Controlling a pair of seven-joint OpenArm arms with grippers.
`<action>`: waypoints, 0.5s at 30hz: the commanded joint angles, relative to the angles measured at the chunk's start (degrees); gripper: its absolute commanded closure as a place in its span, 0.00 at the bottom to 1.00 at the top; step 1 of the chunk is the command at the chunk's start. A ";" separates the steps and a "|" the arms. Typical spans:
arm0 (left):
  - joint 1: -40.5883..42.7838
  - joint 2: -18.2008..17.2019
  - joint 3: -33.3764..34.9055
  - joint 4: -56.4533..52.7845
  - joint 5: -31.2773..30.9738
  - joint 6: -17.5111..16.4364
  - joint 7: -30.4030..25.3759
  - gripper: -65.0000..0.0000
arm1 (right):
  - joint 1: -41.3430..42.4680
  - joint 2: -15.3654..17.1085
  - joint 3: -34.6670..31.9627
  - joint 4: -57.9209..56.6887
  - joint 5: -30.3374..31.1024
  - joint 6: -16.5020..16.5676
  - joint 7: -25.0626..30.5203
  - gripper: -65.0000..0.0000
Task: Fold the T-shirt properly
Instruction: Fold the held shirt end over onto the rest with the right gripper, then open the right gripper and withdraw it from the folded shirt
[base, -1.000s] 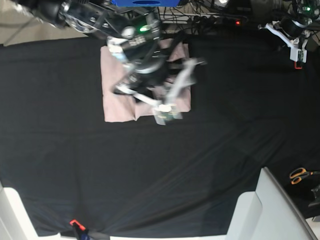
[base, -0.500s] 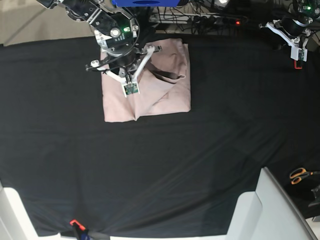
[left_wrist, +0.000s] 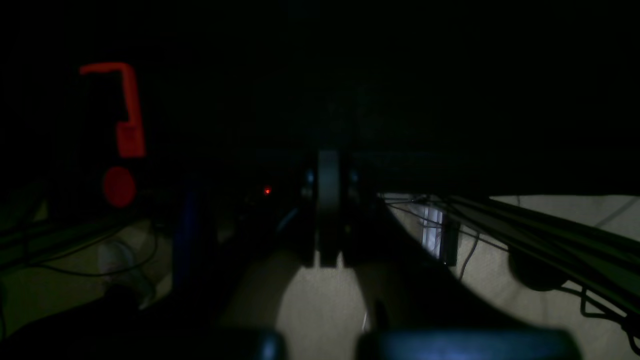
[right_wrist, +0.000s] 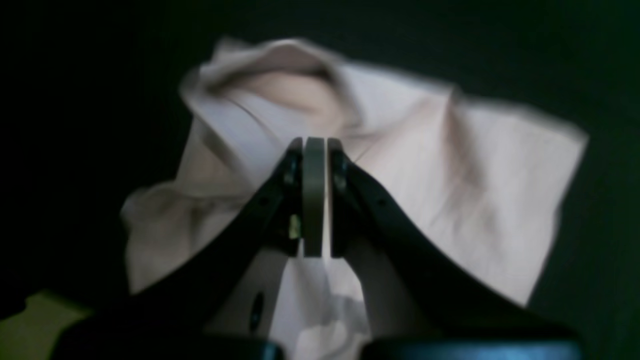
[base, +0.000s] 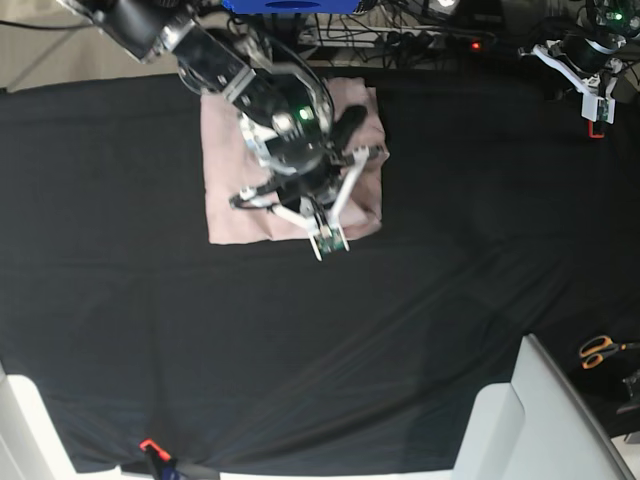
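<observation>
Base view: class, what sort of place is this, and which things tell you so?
Probably a robotics lab or workshop. A robot arm hangs over a pink T-shirt on a table draped in black cloth, cables run along the far edge, and scissors lie off to one side.

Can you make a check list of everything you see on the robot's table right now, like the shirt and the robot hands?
Surface: black table covering, wrinkled.
Job's things: pink T-shirt, folded into a rough rectangle, one lumpy raised fold.
Clutter: orange scissors at the edge.
Grippers: right gripper shut, holding a pinch of the shirt; left gripper shut, parked at the table's corner.
Cables: bundle behind the table.
Surroundings: white panels at the near edge.
</observation>
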 joint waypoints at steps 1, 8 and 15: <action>0.65 -0.80 -0.49 0.85 -0.55 -0.10 -1.05 1.00 | 1.78 -1.21 0.04 -0.62 -0.43 -0.03 1.23 0.97; 0.21 -0.80 -0.49 0.67 -0.55 -0.10 -1.05 1.00 | 6.00 -4.64 0.04 -3.17 -0.43 0.06 0.88 0.97; -0.05 -0.80 -0.23 0.94 -0.55 -0.10 -1.05 1.00 | -3.94 -1.30 0.48 3.60 -0.34 0.06 -2.37 0.97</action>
